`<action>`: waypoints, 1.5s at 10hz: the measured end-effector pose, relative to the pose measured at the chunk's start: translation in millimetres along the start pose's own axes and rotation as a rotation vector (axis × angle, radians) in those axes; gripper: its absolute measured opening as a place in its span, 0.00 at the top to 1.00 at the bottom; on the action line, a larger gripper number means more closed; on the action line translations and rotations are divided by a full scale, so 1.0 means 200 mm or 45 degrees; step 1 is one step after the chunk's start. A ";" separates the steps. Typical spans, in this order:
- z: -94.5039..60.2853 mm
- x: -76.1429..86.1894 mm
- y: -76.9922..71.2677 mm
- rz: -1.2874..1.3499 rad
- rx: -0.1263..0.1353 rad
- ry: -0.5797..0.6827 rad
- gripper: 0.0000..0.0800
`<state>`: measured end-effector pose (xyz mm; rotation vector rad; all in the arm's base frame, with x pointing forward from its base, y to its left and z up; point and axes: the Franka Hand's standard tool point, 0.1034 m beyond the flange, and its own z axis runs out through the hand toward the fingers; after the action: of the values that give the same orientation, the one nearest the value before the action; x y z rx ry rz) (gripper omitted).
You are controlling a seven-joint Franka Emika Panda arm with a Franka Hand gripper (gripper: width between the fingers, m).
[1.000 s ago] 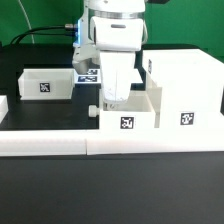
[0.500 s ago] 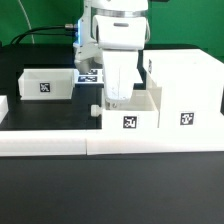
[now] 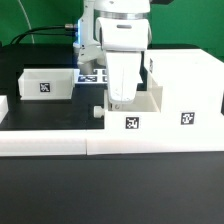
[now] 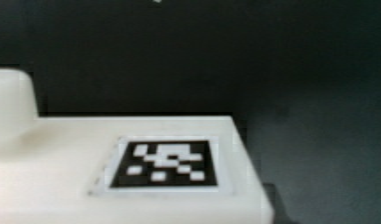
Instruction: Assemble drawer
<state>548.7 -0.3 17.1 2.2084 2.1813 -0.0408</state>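
The large white drawer housing (image 3: 185, 90) stands at the exterior view's right, with a tag on its front. A small open-topped tray (image 3: 128, 118) with a knob (image 3: 93, 112) sits right against the housing's left side. My gripper (image 3: 118, 100) reaches down into this tray, its fingers close together on the tray's wall. A second small tray (image 3: 45, 85) lies apart at the left. The wrist view shows a white tagged tray face (image 4: 166, 165) over dark table. My fingertips are not visible there.
The long low white border rail (image 3: 60, 143) runs along the front of the table. The marker board (image 3: 90, 73) lies flat behind the trays, partly hidden by my arm. Dark table shows between the two trays.
My gripper and the centre tray have shifted slightly toward the exterior view's right, toward the housing. The left tray and the housing have not moved.
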 end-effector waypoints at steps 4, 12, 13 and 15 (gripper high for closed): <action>0.00 -0.01 0.00 0.000 0.002 -0.002 0.95; 0.02 0.00 -0.03 0.009 -0.036 0.006 0.95; 0.02 0.01 -0.03 0.018 -0.036 0.008 0.95; 0.02 0.02 -0.03 0.046 -0.036 0.009 0.95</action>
<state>543.5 3.9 12.1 2.2361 2.1307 -0.0014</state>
